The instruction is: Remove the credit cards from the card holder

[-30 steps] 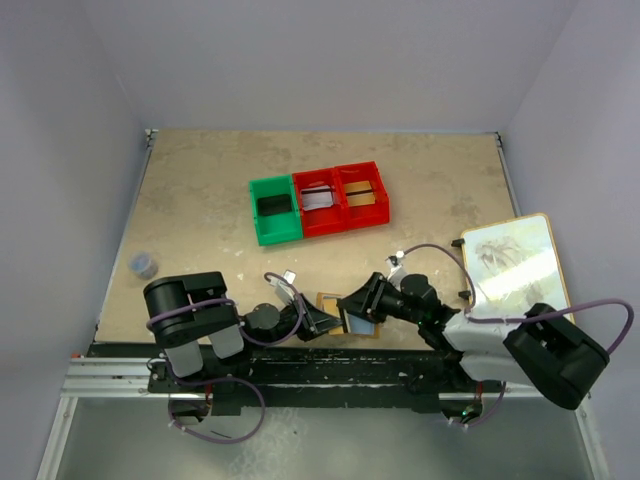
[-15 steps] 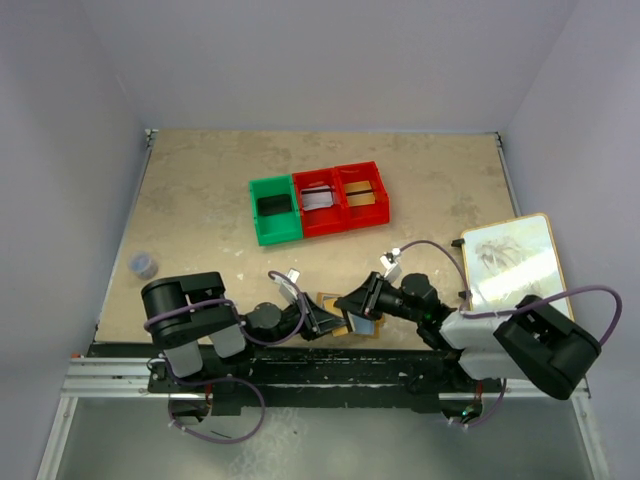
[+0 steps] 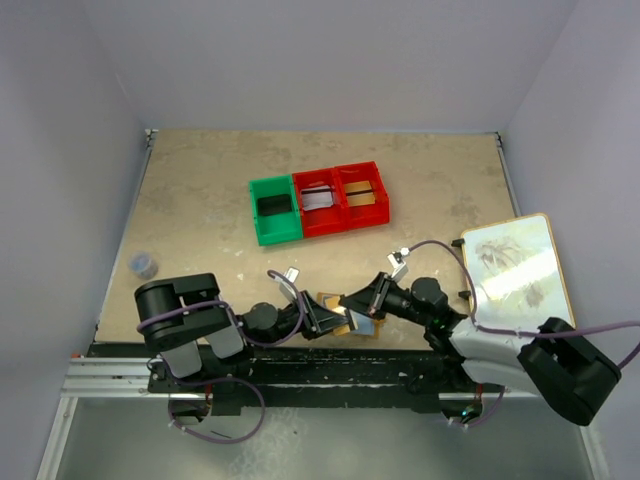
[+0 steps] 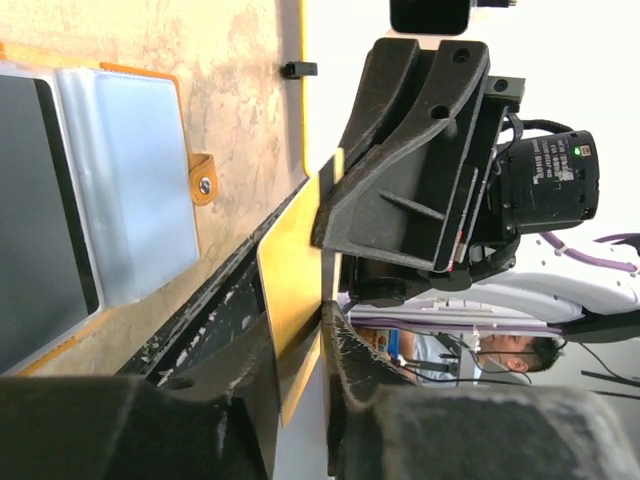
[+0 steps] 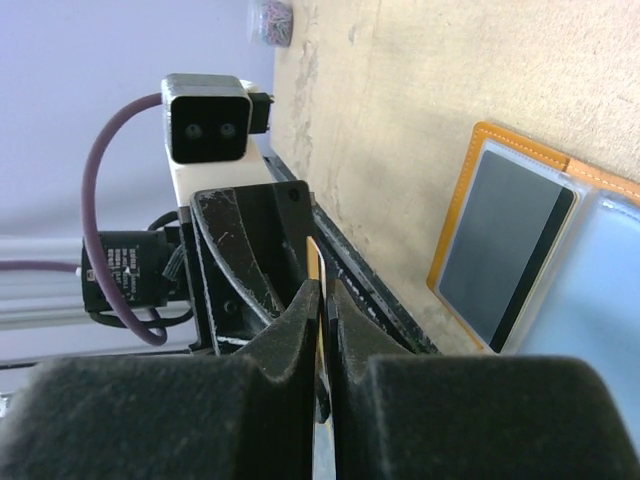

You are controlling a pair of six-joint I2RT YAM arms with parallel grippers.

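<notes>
Your tabletop (image 3: 200,200) carries the card holder (image 4: 130,180), lying open and flat with a black card (image 5: 505,245) in one pocket, and the left tool (image 4: 298,325) and right tool (image 5: 322,300) meet nose to nose just above it. There a gold-tan card (image 4: 292,270) hangs clear of the holder, its long axis running from one tool to the other, so neither is nearer (each has an end of it). The right tool is clenched on its end; the left straddles the opposite end, but whether it pinches or merely flanks the card you cannot tell.

Card holder (image 4: 130,180) open (gold CC (image 4: 290,270) out)
</notes>
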